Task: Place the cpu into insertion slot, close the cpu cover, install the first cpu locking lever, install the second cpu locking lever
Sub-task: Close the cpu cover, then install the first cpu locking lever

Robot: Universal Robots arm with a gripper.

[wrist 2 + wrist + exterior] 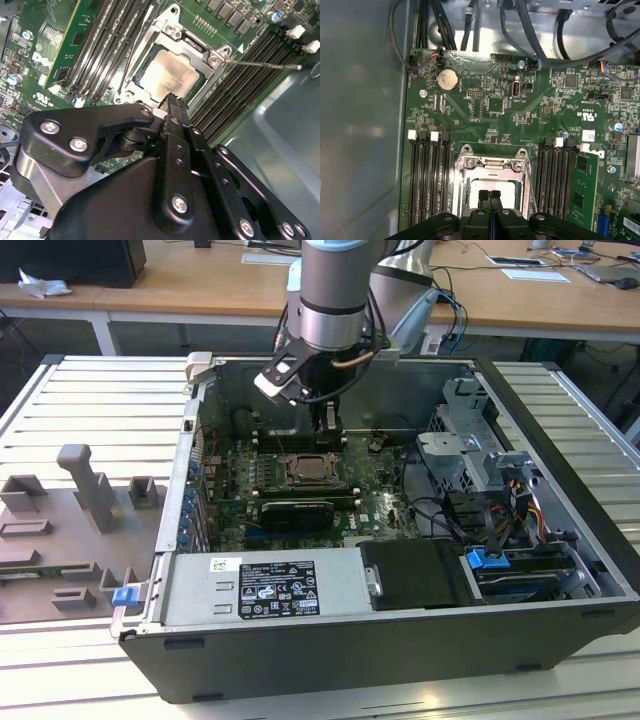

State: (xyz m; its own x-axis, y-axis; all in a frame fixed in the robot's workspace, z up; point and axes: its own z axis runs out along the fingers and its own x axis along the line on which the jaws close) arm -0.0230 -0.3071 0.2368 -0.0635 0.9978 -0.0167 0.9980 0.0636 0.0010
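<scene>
- Just beside the insertion slot [291, 476], a thin rod [134, 50] runs along the memory slots [100, 45]. I cannot tell whether it is latched or free.
- The cpu [167, 75] lies inside the insertion slot, and the cpu cover [207, 77] seems to be down around it. I judge the lever step is in hand.
- The claw [172, 100], fingers together and empty, hovers at the slot's edge. Its own body hides any contact.
- A locking lever [260, 63] juts away from the slot, seemingly unlatched. It would need pressing down under its catch.

Exterior view looks down into the computer case [400, 665], both wrist views close over the insertion slot [462, 180]
</scene>
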